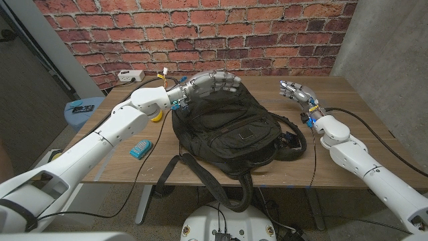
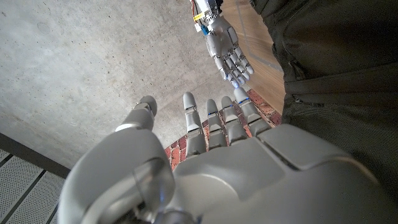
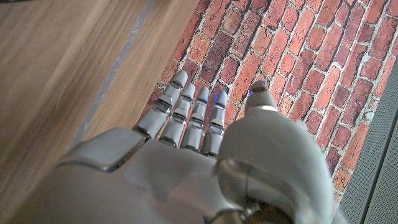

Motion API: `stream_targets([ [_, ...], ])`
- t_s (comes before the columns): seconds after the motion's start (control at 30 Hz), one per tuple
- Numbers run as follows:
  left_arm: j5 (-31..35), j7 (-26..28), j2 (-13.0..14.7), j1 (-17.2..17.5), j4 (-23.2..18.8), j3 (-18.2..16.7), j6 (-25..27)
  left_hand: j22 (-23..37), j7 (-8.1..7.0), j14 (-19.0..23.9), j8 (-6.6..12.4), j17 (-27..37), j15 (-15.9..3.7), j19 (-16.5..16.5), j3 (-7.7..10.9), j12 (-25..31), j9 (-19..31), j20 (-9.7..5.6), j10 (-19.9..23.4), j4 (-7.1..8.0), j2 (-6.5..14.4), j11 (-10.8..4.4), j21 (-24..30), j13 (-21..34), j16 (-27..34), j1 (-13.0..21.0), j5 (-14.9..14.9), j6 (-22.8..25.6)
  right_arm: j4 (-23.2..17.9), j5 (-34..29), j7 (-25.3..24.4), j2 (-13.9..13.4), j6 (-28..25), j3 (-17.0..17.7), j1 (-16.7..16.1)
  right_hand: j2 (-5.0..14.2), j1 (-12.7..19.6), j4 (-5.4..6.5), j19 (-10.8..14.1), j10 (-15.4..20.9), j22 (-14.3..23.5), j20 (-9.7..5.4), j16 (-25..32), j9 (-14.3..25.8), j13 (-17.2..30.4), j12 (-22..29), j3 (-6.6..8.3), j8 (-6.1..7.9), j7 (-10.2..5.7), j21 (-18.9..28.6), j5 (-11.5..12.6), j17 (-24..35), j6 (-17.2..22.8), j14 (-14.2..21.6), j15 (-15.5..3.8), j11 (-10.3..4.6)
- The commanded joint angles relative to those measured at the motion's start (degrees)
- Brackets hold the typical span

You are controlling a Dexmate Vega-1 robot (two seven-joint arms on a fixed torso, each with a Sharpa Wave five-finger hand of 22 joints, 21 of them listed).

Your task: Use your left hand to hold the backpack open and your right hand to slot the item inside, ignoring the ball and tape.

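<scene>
Lying on the table: one black backpack (image 1: 227, 134), slumped and creased, a front zip pocket facing up, straps trailing over the near edge of the wooden table (image 1: 348, 167).
Left hand: the left hand (image 1: 212, 84) hovers at the backpack's far top edge, fingers spread and lightly curved, holding nothing; whether it touches the fabric, I cannot tell.
Right hand: the right hand (image 1: 295, 91) is raised above the table well to the side of the backpack, fingers apart, holding nothing.
Beside the left arm: one small blue item (image 1: 140, 148) lies on the table, on the inner side of the forearm, well apart from both hands.
Yellow thing: a bit of yellow (image 1: 156, 116) peeks out under the left wrist; what it is, I cannot tell.
Left wrist view adds: both hands at once, the left hand (image 2: 205, 155) up close, the right hand (image 2: 229, 53) across from it, and dark bag fabric (image 2: 336, 74) beside them.
Right wrist view adds: the right hand (image 3: 186, 155) over bare wood, fingers straight, pointing at the brick wall (image 3: 280, 56).
Count: one backpack, two hands, one blue item.
</scene>
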Motion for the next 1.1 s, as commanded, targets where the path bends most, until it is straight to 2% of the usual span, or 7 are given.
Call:
stream_targets([
  [0.03, 0.3, 0.8, -0.4, 0.5, 1.1, -0.3, -1.0, 0.1, -0.16, -0.6, -0.93, -0.4, -0.09, -0.3, 0.59, -0.6, -0.1, 0.16, 0.0, -0.10, 0.0, 0.12, -0.3, -0.3, 0.3, -0.4, 0.3, -1.2, -0.3, 0.9, 0.7, -0.4, -1.1, -0.1, 0.2, 0.44, -0.8, 0.28, -0.4, -0.8, 0.2, 0.10, -0.1, 0.1, 0.1, -0.2, -0.16, -0.15, 0.12, 0.0, 0.1, 0.0, -1.0, -0.6, -2.29, 0.04],
  [0.23, 0.1, 1.2, -0.3, 1.5, 1.5, -1.0, -2.5, 0.1, -0.12, -0.7, -1.28, -0.7, -0.02, -0.3, 0.82, -0.9, -0.1, 0.04, 0.0, -0.20, 0.2, 0.20, -0.4, -0.5, 0.4, -0.4, 0.4, -1.4, -0.3, 0.6, 0.6, 0.0, -1.4, -0.7, 0.5, 0.95, -1.7, 0.74, -0.7, -1.2, 0.2, 0.25, -0.1, 0.1, 0.0, -0.2, -0.19, -0.13, 0.25, -0.1, 0.2, 0.1, -1.4, -0.9, -2.14, 0.41],
  [0.47, -1.1, -0.7, 0.1, 1.8, 3.3, -1.6, -3.6, 0.0, -0.18, -0.7, -1.82, -1.2, -0.06, -0.2, 1.08, -1.3, -0.2, -0.05, 0.1, -0.36, 0.2, 0.04, -0.7, -1.0, 0.6, -0.6, 0.5, -1.5, -1.6, 0.1, -1.2, 0.5, -2.2, -1.1, 0.1, 1.00, -2.2, 0.89, -0.9, -1.9, 0.2, 0.37, -0.2, 0.1, 0.0, -0.3, -0.28, -0.15, 0.47, -0.1, 0.2, 0.1, -2.0, -1.5, -1.97, 0.45],
  [0.53, -1.3, -1.6, -0.1, 1.3, 4.2, -1.6, -3.8, 0.0, -0.65, -0.8, -2.40, -1.4, -0.04, -0.1, 1.20, -1.5, -0.2, -0.04, 0.1, -0.43, 0.3, 0.18, -0.8, -1.2, 0.7, -0.7, 0.6, -2.3, -2.3, 0.0, -1.7, 0.4, -2.8, -1.1, 0.0, 1.05, -2.3, 0.93, -0.9, -2.2, 0.2, 0.38, -0.2, 0.1, 0.0, -0.3, -0.29, -0.17, 0.56, -0.1, 0.2, 0.1, -2.2, -1.5, -1.92, 0.39],
  [0.8, -2.0, -5.1, -2.2, -1.2, 9.1, -1.2, -5.8, 0.0, -1.04, -1.2, -4.08, -2.1, 0.01, -0.1, 1.56, -2.5, -0.4, -0.03, -0.5, -0.63, 0.2, 0.30, -1.3, -1.9, 0.8, -1.0, 0.7, -4.2, -3.2, -0.1, -2.9, 0.6, -4.4, -1.3, 0.4, 1.39, -3.4, 1.35, -1.3, -3.6, 0.2, 0.62, -0.4, 0.1, -0.1, -0.5, -0.41, -0.36, 0.68, -0.1, 0.2, 0.1, -3.8, -2.5, -1.70, 0.47],
  [0.87, -2.1, -5.5, -3.1, -1.7, 10.4, -1.1, -6.5, 0.0, -1.33, -1.4, -5.41, -2.4, 0.01, 0.0, 1.74, -2.9, -0.6, 0.05, -0.4, -0.74, 0.2, 0.26, -1.6, -2.3, 0.8, -1.2, 0.8, -6.1, -3.1, -0.2, -3.2, 0.8, -4.7, -1.4, 0.7, 1.45, -3.6, 1.42, -1.4, -3.7, 0.2, 0.70, -0.4, 0.1, -0.1, -0.4, -0.43, -0.36, 0.70, -0.2, 0.2, 0.1, -4.0, -2.7, -1.65, 0.41],
  [1.1, -2.0, -6.5, -5.7, -3.2, 13.6, -0.3, -7.8, 0.0, -1.51, -2.0, -6.17, -2.8, 0.02, -0.1, 1.97, -3.4, -0.7, -0.20, -0.6, -0.95, 0.1, 0.33, -1.9, -2.7, 0.7, -1.2, 0.9, -6.7, -1.2, -0.2, -2.7, 1.7, -4.8, -2.0, 2.2, 1.55, -4.1, 1.57, -1.6, -4.0, 0.2, 0.85, -0.4, 0.1, -0.1, -0.4, -0.48, -0.33, 0.83, -0.2, 0.2, 0.1, -4.4, -2.9, -1.43, 0.59],
])
